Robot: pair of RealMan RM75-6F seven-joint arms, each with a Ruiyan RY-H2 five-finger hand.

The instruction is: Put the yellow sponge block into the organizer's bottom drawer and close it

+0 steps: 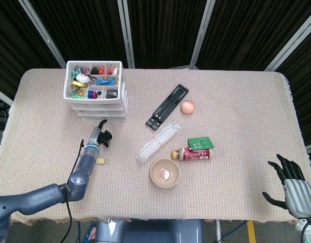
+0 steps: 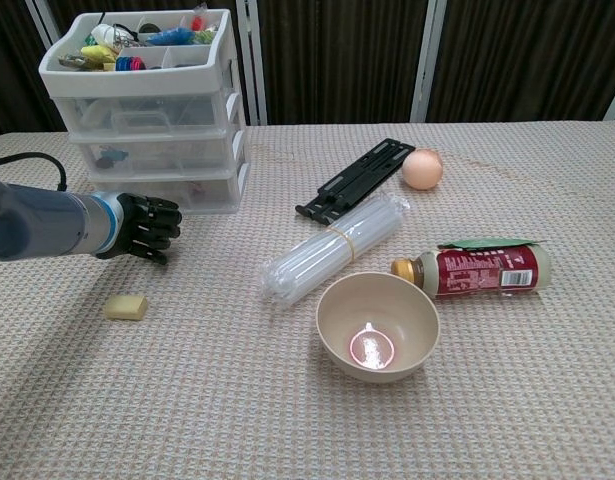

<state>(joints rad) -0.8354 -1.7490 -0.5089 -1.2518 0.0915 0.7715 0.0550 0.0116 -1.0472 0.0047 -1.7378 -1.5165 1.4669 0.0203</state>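
Observation:
The yellow sponge block (image 1: 100,161) (image 2: 125,307) lies on the cloth in front of the white three-drawer organizer (image 1: 97,91) (image 2: 147,110). The organizer's bottom drawer (image 2: 192,190) is pushed in. My left hand (image 1: 100,135) (image 2: 145,227) hovers between sponge and organizer, just short of the bottom drawer's front, fingers loosely bent and holding nothing. My right hand (image 1: 292,185) hovers over the table's front right corner with fingers spread and empty; the chest view does not show it.
A bundle of clear straws (image 1: 159,142) (image 2: 332,248), a tan bowl (image 1: 165,172) (image 2: 377,325) and a lying red bottle (image 1: 193,153) (image 2: 482,270) occupy the middle. A black bracket (image 1: 168,106) (image 2: 357,180) and an egg (image 1: 188,107) (image 2: 422,169) lie further back.

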